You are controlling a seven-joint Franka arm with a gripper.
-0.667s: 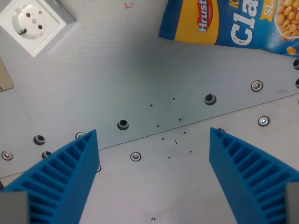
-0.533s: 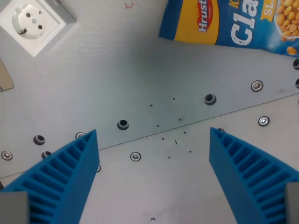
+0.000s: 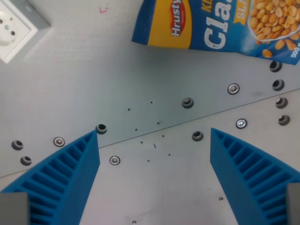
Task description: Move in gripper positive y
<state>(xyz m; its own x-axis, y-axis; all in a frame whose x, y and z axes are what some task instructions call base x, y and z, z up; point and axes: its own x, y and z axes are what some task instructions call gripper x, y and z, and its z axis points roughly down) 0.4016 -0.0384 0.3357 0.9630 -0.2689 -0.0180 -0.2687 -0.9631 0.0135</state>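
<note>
metal table (image 3: 70, 84) bears blue peanut bag (image 3: 215, 26) reading "hrusty".

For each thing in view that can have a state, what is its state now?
Gripper: open, nothing between the blue fingers.
Peanut bag: lying flat on the table, print side up, cut off by the top edge; whether it is sealed cannot be told.
Socket: nothing plugged in, partly out of frame at the wrist view's left.
Screws: seated in the plate.
</note>
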